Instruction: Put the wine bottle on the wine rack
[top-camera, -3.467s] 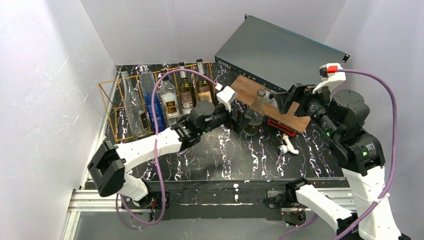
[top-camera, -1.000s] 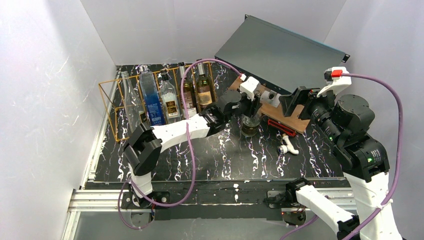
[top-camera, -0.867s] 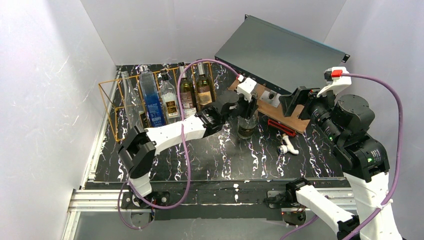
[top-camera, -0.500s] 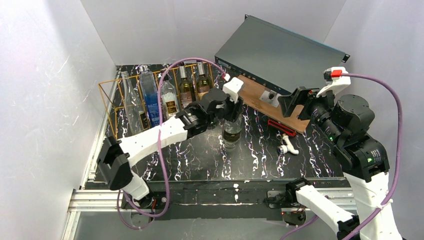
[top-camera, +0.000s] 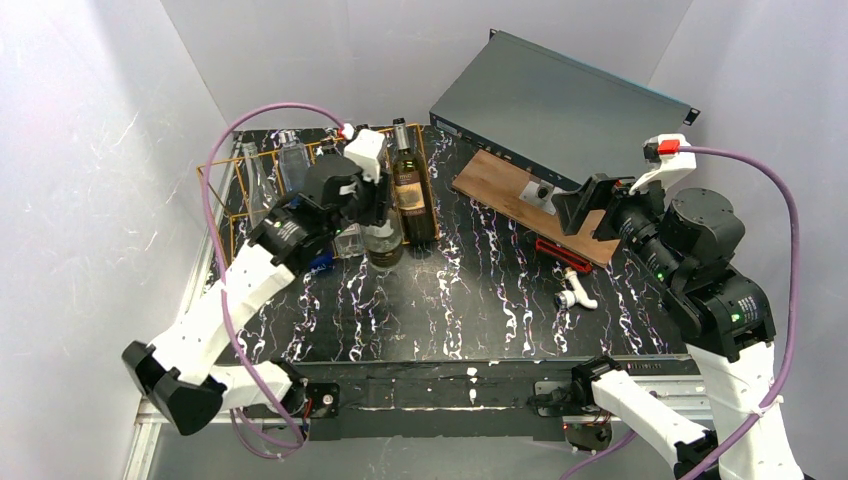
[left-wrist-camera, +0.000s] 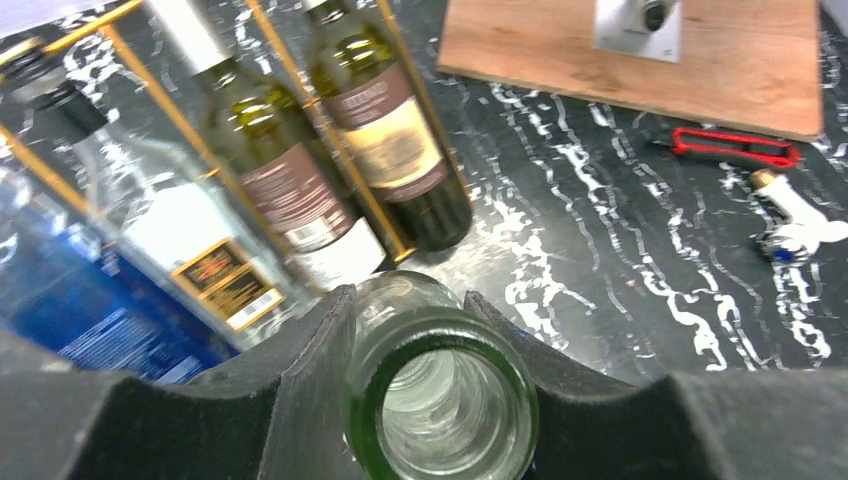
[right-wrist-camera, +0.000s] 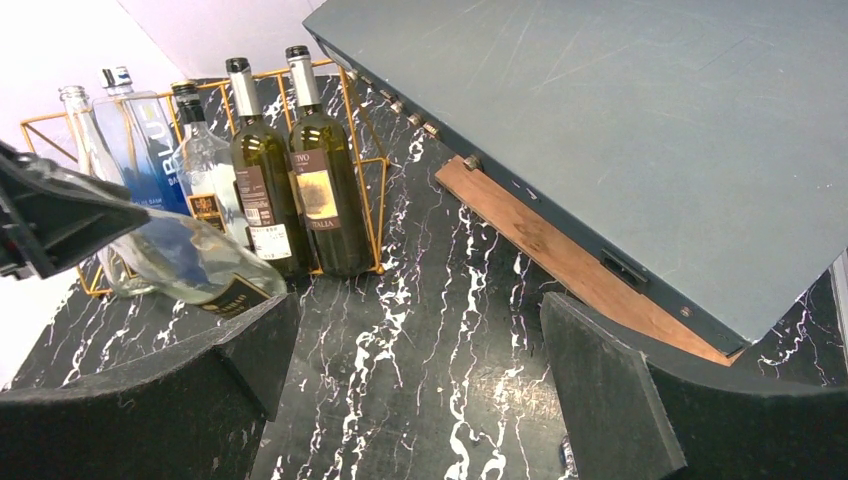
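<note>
Carrying the wine bottle (top-camera: 384, 243) well left of its earlier place beside the wooden board (top-camera: 500, 185); now hanging just in front of the wine rack (top-camera: 217, 225), near the dark green bottles (right-wrist-camera: 258, 190). Gripping it by the neck with the left claw (top-camera: 368, 205), black fingers (left-wrist-camera: 290, 400) pressed to either side of the open mouth, looking straight down into it in the left wrist view. Holding high on the neck, probably to leave the body free for lowering into a bay. Tilting it markedly in the right wrist view, base swung out over the table (top-camera: 480, 310); no telling about contact between base and table. Parking the right claw (top-camera: 583, 205) near the board, jaws spread wide with nothing between, presumably to stay out of the carrying arm's way.

Counting outward:
- One bottle in the grip.
- Five more standing upright in the rack: one tall clear, one blue, one clear with a black cap, two dark green.
- Hard to pick out a free bay from these views.
- One wooden board bearing one small pale block (top-camera: 538, 192).
- One grey metal case (top-camera: 560, 100) propped at the back.
- One red tool (top-camera: 562, 250).
- One white fitting (top-camera: 575, 293).
</note>
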